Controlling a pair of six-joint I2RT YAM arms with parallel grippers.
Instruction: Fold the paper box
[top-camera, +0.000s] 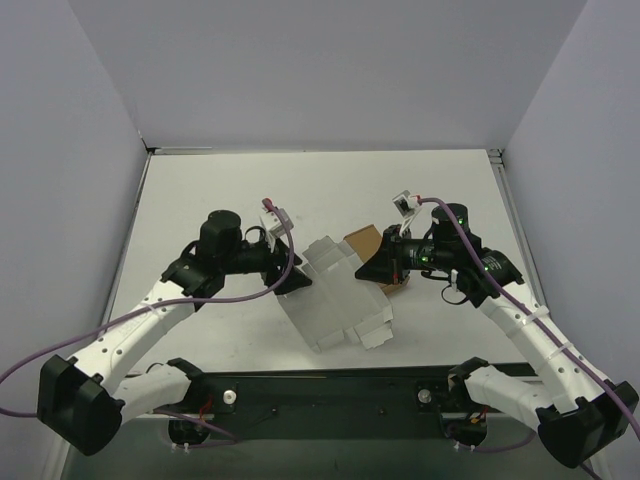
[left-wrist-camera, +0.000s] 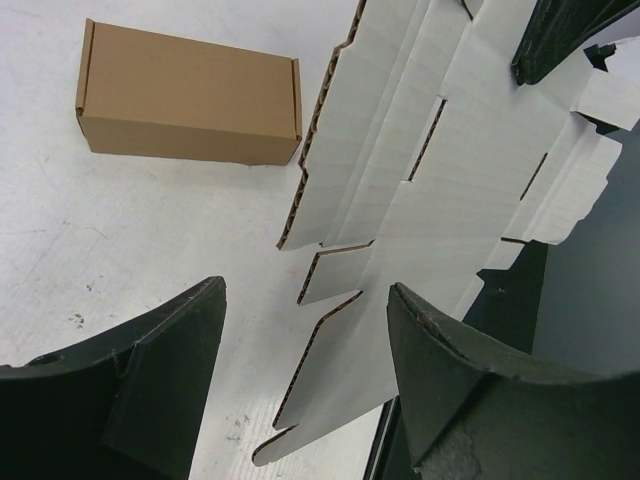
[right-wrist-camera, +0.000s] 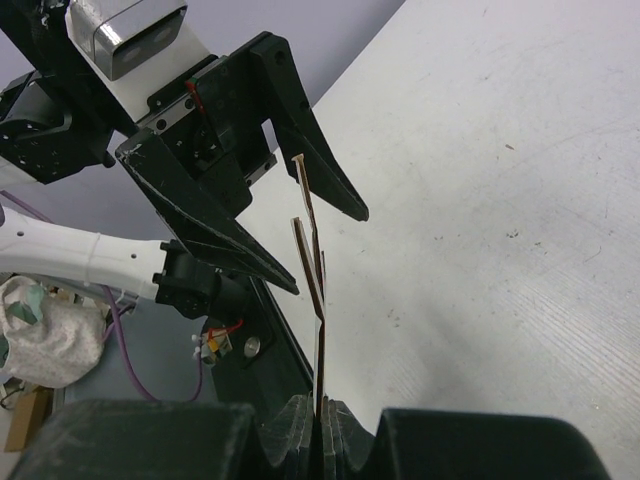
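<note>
The paper box (top-camera: 340, 300) is a white card blank with tabs and notches, held tilted in the air above the middle of the table. My right gripper (top-camera: 368, 268) is shut on its right edge. In the right wrist view the blank (right-wrist-camera: 319, 356) shows edge-on, pinched in the gripper (right-wrist-camera: 322, 415). My left gripper (top-camera: 293, 283) is open at the blank's left edge. In the left wrist view the blank (left-wrist-camera: 430, 170) reaches down between my open left gripper (left-wrist-camera: 305, 290), whose fingers (left-wrist-camera: 150, 380) do not touch it.
A small closed brown cardboard box (left-wrist-camera: 190, 95) lies on the table behind the blank, partly hidden by the right gripper in the top view (top-camera: 362, 242). The table's dark front edge (top-camera: 330, 385) is just below the blank.
</note>
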